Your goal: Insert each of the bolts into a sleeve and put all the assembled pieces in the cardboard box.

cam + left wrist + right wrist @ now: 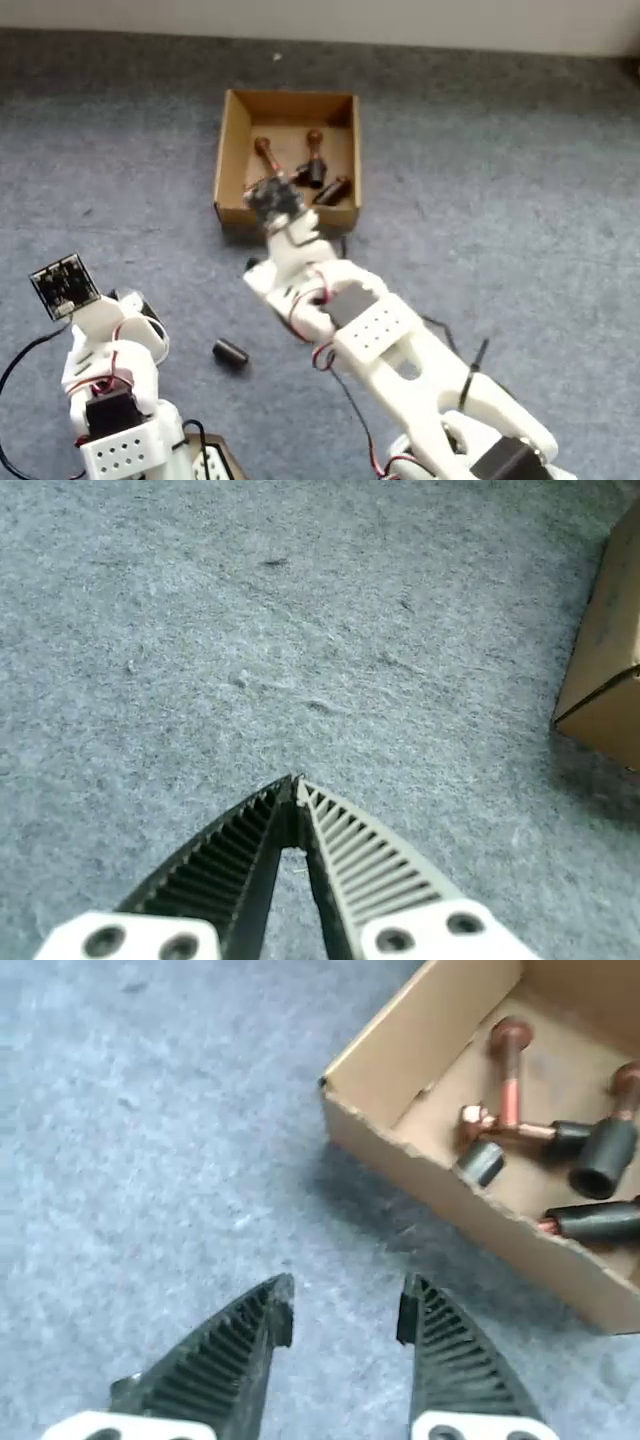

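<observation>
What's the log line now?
left gripper shut, empty | right gripper open, empty, by cardboard box | one sleeve on carpet | bolts in box

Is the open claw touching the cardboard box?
Apart. In the right wrist view, the right gripper is open, and a strip of grey carpet shows plainly between its fingertips and the near wall of the cardboard box.

The white left arm (110,400) sits folded at the high view's lower left, left gripper (296,783) fingers meeting at the tips; the white right arm (400,350) stretches from lower right to centre, right gripper (345,1310) fingers parted
</observation>
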Tool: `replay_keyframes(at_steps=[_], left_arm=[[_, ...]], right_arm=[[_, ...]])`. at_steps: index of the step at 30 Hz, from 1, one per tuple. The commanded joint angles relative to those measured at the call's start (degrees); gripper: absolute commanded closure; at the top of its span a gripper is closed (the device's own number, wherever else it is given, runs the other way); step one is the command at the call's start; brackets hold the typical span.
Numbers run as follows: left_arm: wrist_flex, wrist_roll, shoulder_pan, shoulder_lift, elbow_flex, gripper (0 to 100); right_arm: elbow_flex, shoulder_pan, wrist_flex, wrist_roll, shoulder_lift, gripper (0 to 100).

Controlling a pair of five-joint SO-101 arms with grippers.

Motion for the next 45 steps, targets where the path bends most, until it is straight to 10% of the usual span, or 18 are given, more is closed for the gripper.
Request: replay_keyframes(at_steps=[1, 45], left_arm=[[-1.3, -0.4, -0.4, -0.2, 1.1, 96], [-1.1, -0.4, -0.3, -0.1, 1.1, 96]], right_arm=[[-0.5, -6.4, 0.3, -0.4, 1.5, 84.0], [-12.4, -17.1, 11.7, 0.1, 26.5, 84.9]])
